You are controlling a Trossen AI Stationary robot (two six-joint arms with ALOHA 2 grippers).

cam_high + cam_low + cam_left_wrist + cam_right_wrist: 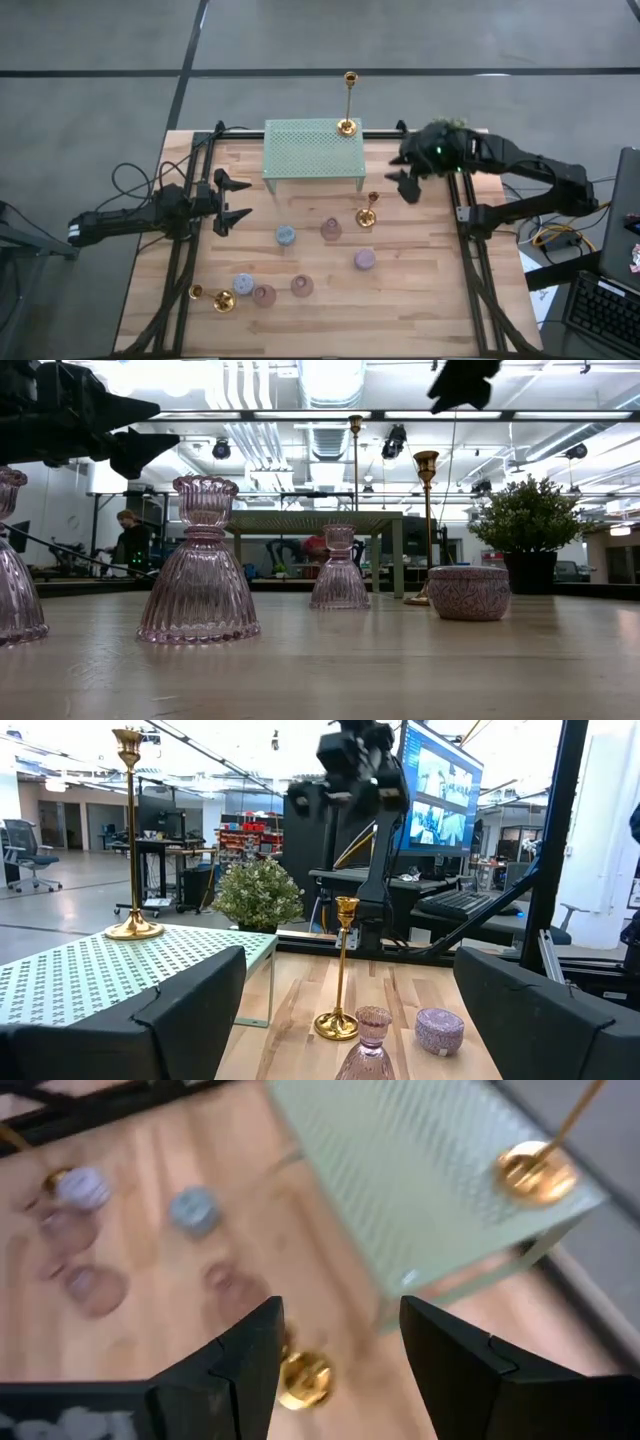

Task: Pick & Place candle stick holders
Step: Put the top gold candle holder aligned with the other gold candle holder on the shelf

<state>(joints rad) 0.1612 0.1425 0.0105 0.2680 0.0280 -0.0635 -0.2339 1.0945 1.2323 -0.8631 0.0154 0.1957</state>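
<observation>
While one gold stick (348, 103) already stands on rack (312, 150), right tool (338, 1342) hangs open, empty, over next gold stick (303, 1379) on tabletop (420, 290); left tool (238, 199) waits wide open, empty

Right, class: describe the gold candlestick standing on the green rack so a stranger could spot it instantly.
Find the pale green mesh rack at the table's far edge. On its far right corner stands a tall gold candlestick. Unlike the other gold candlesticks, down on the wood, it alone stands on the rack.

Glossy gold metal candlesticks (348, 100), ribbed pink glass holders (200, 565), pale wood-plank table (420, 290), perforated green rack (313, 148).
</observation>
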